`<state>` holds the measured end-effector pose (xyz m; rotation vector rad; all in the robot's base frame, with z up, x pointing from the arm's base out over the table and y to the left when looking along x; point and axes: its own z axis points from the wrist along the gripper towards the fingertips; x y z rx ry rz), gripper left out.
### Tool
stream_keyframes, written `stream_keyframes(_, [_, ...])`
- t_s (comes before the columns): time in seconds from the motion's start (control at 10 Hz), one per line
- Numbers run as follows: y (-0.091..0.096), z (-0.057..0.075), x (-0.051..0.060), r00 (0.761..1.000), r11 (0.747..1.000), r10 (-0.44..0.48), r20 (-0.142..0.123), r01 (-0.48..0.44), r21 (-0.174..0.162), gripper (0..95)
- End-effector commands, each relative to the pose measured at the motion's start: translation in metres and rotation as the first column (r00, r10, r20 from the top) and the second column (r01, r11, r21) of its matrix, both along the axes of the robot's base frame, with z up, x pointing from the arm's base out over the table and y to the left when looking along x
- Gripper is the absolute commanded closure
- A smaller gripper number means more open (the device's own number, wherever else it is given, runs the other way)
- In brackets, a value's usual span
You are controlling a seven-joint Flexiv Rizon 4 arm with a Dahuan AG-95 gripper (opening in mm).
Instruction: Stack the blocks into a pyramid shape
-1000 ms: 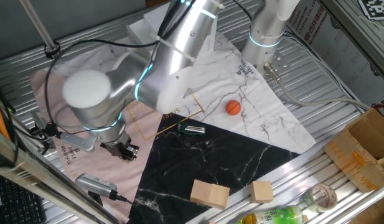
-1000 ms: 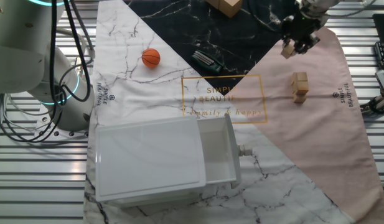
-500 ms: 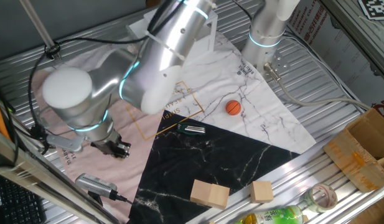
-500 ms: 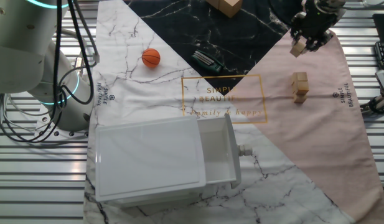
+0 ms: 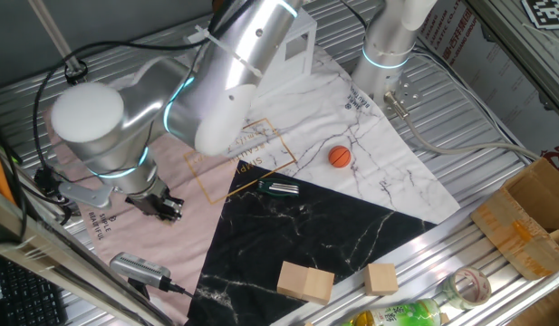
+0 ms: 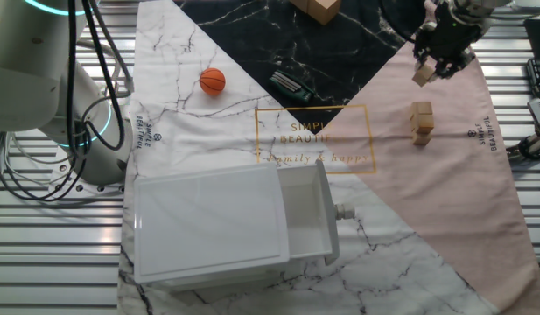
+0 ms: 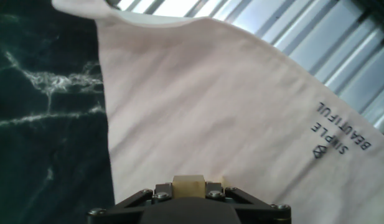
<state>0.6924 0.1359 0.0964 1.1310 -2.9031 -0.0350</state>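
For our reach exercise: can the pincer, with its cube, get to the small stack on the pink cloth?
Probably yes: the pincer, shut on a cube, hangs just beyond the stack, with only bare pink cloth between.

In the hand view the tool is cut off below, hiding most of its held block.

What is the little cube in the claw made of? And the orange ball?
The little cube held in the claw looks like plain, unpainted wood: pale tan, matte, with crisp edges. The orange ball has dark lines like a tiny basketball, so probably rubber or foam, though its look alone cannot settle that.
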Motion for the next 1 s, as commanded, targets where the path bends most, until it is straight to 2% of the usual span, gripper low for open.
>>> stream_keyframes(0.1, [-0.006,0.004,0.003,1.000,1.000,-0.024,0.001,0.024,-0.002,95.0])
stream_keyframes(0.6, [-0.022,0.008,0.005,0.989,0.989,-0.145,0.024,0.145,-0.002,95.0])
stream_keyframes(1.0, [-0.035,0.003,0.007,0.957,0.958,-0.285,0.045,0.286,-0.003,95.0])
